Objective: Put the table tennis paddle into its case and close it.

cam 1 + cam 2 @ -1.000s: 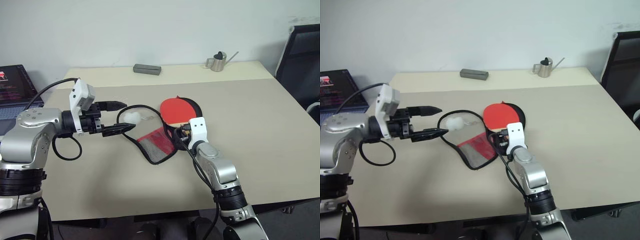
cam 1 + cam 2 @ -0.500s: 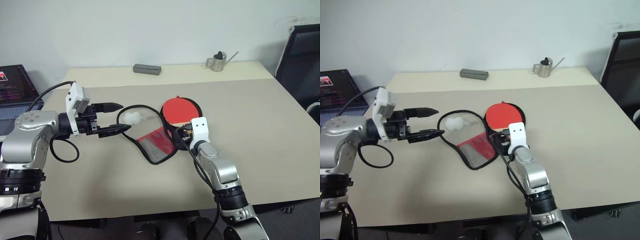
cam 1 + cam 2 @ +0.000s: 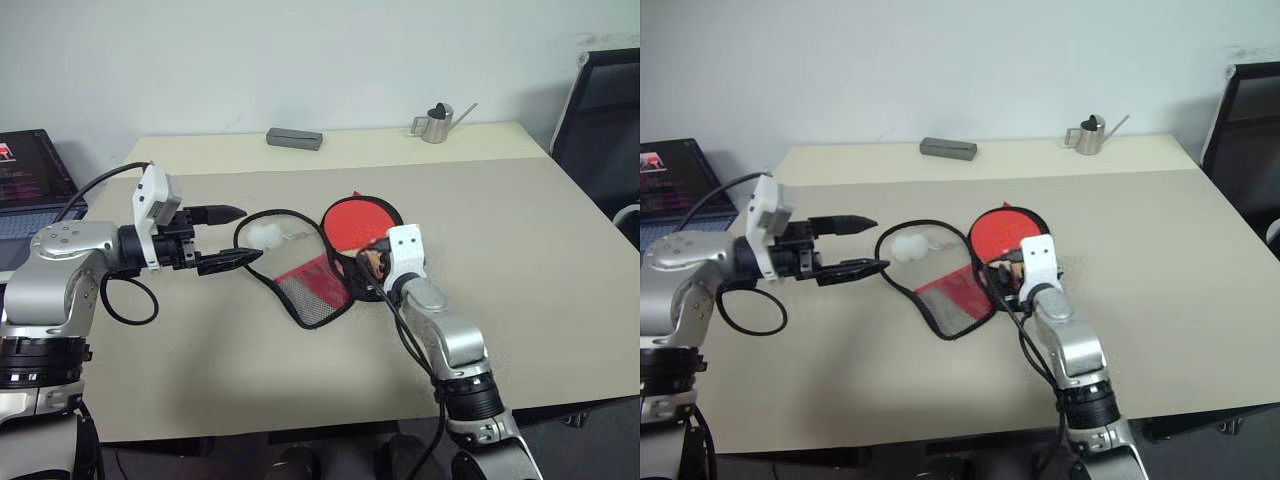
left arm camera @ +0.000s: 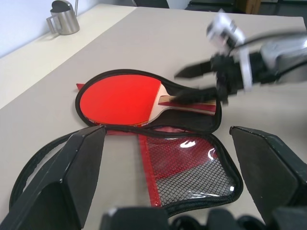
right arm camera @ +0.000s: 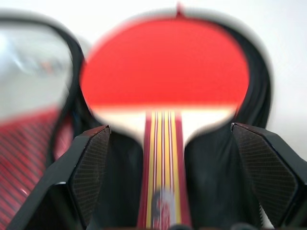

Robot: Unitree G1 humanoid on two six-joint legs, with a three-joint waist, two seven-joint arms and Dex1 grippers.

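My paddle [image 4: 122,98] has a smooth matt red rubber face and a pale wood handle with red stripes. The case [image 4: 192,163] beside it is soft cloth with black mesh over red, a glossy glint on it. Its pom-pom [image 3: 265,235] looks fluffy. The surface [image 3: 520,230] is matt beige. The watering can [image 3: 436,123] is shiny metal.
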